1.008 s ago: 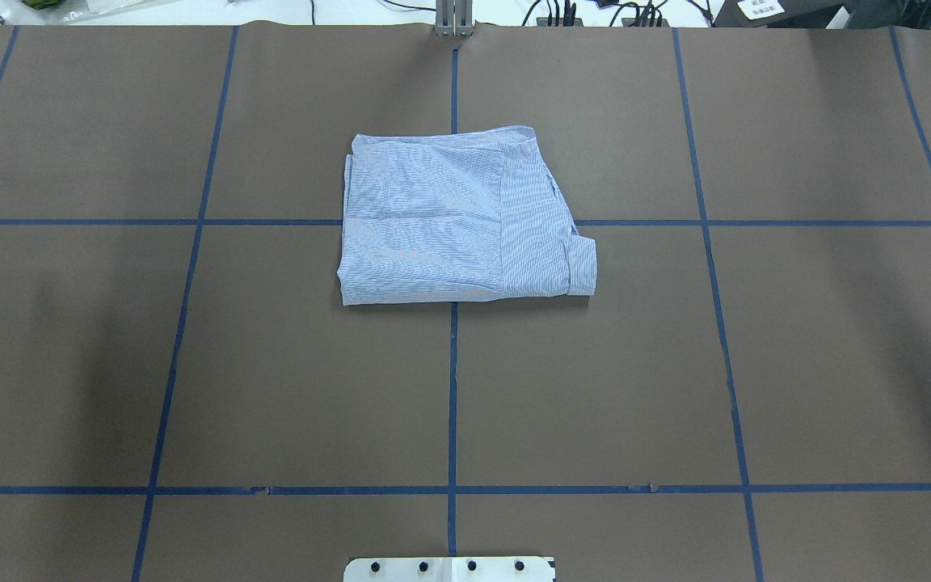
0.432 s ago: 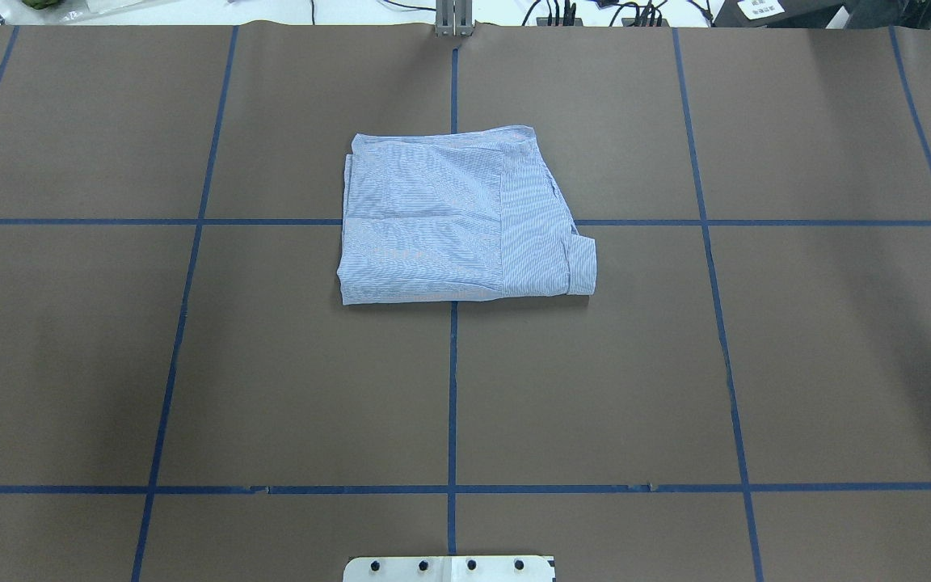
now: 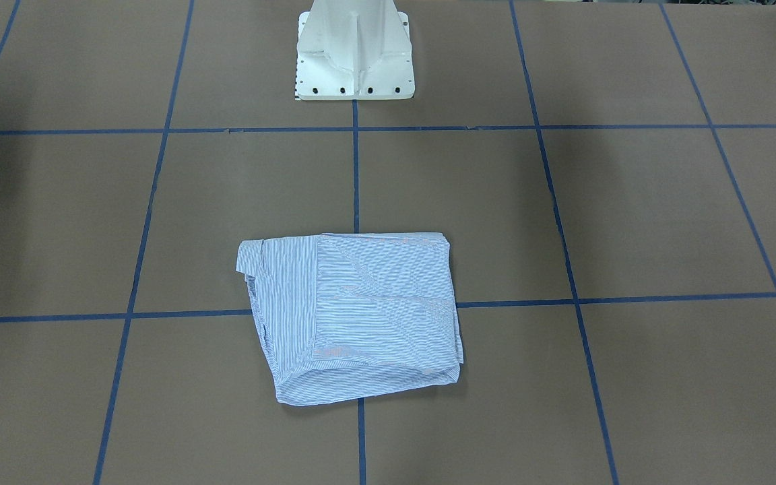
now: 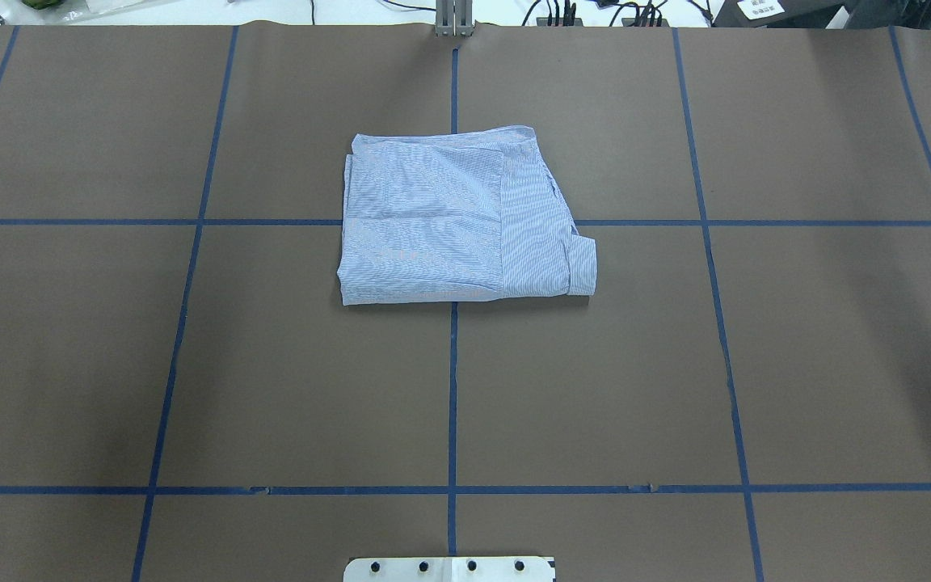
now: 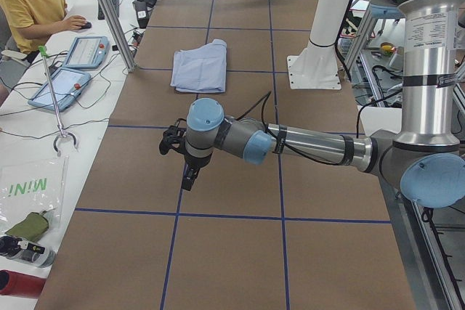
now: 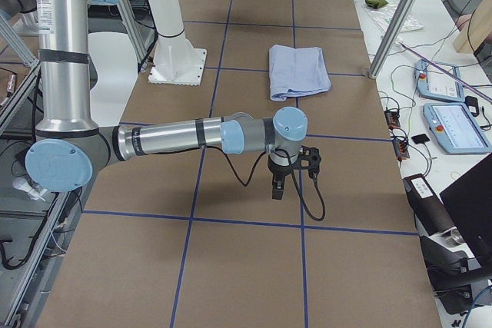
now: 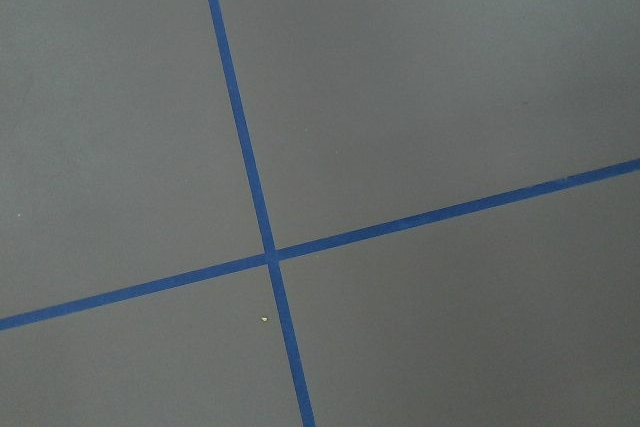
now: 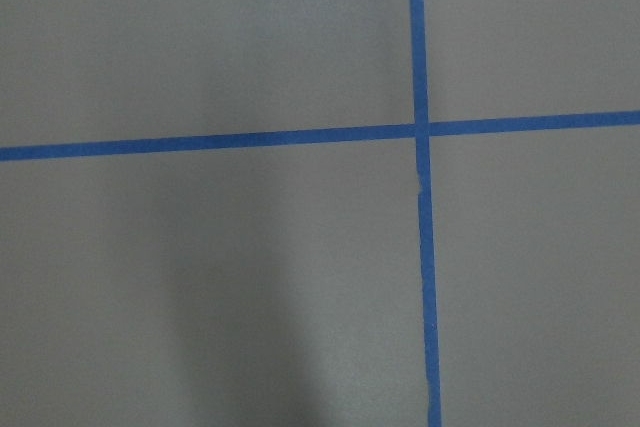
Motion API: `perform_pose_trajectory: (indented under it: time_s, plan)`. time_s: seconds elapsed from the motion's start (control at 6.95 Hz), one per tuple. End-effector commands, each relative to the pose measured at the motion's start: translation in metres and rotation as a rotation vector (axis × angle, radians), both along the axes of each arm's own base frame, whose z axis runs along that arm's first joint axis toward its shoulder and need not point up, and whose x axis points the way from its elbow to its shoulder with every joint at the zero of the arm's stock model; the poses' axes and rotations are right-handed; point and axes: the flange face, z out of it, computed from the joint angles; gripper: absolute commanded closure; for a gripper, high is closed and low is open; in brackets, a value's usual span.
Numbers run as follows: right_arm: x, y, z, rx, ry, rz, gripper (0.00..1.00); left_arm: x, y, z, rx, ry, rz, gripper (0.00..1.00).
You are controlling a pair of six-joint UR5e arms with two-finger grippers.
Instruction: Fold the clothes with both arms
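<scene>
folded shirt (image 4: 457, 218) unmoved since before; left claw (image 5: 189, 178), right claw (image 6: 277, 189) well apart from it, spread or pressed together: unclear

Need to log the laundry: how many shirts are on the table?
1. A folded blue-striped shirt lies flat in the middle of the table, over a crossing of blue tape lines. No other shows; layers inside the fold cannot be checked.

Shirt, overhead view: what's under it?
The shirt lies flat on the brown table cover. Two blue tape lines run in under its edges; their crossing is covered. Anything else beneath, and the inner folded layers, cannot be seen.
</scene>
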Motion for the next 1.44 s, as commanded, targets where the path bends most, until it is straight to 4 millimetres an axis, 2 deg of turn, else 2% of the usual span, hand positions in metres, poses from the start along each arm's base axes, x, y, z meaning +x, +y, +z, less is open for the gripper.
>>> perform_pose_trajectory:
  time_s: [0.0,0.14,0.29,0.43,0.72,1.3]
  plan:
    - [0.003,0.006,0.012,0.072,0.019,-0.043,0.00,-0.005,0.014,0.021,0.044,-0.008,0.021,0.00]
    - [0.006,0.003,0.011,0.117,0.061,-0.028,0.00,-0.002,0.014,0.030,0.022,0.023,0.034,0.00]
    - [0.005,0.002,0.011,0.115,0.056,-0.025,0.00,0.005,0.016,0.029,0.010,0.121,0.072,0.00]
    - [0.003,0.004,0.004,0.116,0.010,-0.027,0.00,0.006,0.018,0.027,0.013,0.139,0.079,0.00]
    - [-0.001,0.010,0.001,0.102,-0.086,-0.036,0.00,0.005,0.020,0.019,0.048,0.141,0.081,0.00]
    - [0.006,0.009,0.008,0.110,-0.025,-0.026,0.00,0.002,0.011,0.020,0.067,0.088,0.054,0.00]
